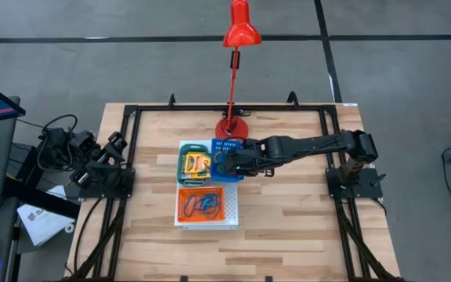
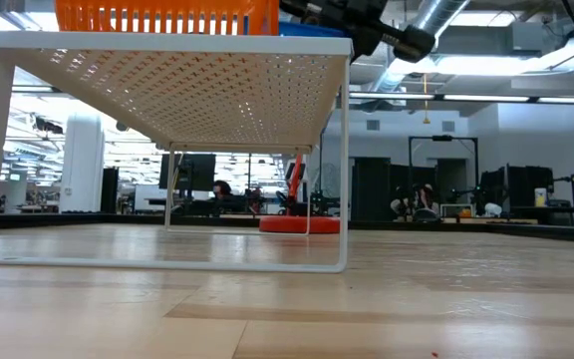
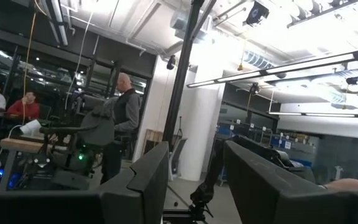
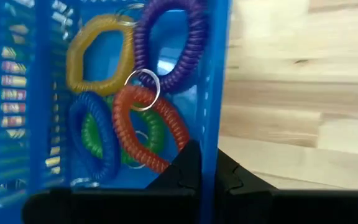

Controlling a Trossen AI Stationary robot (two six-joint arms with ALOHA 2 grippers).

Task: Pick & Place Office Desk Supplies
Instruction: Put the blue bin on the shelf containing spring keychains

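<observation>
A: Report left side.
B: My left pincer (image 1: 114,146) is parked at the desk (image 1: 288,227) edge, well apart from the bins, fingers (image 3: 148,177) parted, holding nothing.
A: Centre?
B: Green bin (image 1: 195,164) with a printed box (image 1: 197,162), just left of my right pincer. Orange bin (image 1: 202,205) with loops lies nearer the desk front.
A: Right pincer?
B: My right pincer (image 1: 231,164) is fully closed over the blue bin (image 1: 227,149); its fingertips (image 4: 194,165) pinch the bin wall. Coiled loops (image 4: 145,127) lie inside, beside my fingertips.
</observation>
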